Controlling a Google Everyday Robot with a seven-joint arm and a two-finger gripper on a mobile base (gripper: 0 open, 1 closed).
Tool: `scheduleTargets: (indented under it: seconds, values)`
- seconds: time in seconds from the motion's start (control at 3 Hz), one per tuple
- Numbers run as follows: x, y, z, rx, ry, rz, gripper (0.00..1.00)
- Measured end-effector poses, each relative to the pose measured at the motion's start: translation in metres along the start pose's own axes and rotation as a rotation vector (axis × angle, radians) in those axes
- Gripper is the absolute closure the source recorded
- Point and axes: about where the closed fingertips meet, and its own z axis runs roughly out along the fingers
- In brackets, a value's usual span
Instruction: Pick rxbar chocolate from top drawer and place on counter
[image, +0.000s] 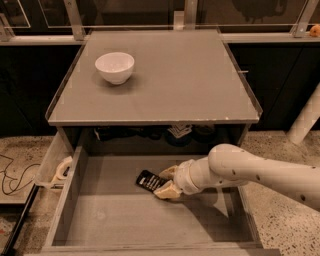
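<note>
The rxbar chocolate (149, 180), a flat black wrapper with white lettering, lies on the floor of the open grey top drawer (125, 220), left of centre. My gripper (167, 182) reaches in from the right, low over the drawer floor. Its two tan fingers (167, 191) straddle the bar's right end and press against it. The bar still rests on the drawer floor. The grey counter (190, 85) with its thin clear rim lies above the drawer.
A white bowl (114, 67) stands on the counter's back left. A narrow pale side tray with a tape roll (63, 167) hangs left of the drawer. Dark round items and blue-white packaging (179, 132) sit in the shadow at the drawer's back. Speckled floor surrounds the cabinet.
</note>
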Motion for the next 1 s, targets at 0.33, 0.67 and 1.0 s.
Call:
scheduleTargets:
  seconds: [0.33,0.67,1.0]
  values:
    - [0.0,0.0001,0.0001,0.0,0.0,0.0,1.0]
    - [-0.0004,0.0001,-0.0003,0.0,0.0,0.0,1.0]
    - [-0.0035,0.0001,-0.0034,0.0,0.0,0.0,1.0]
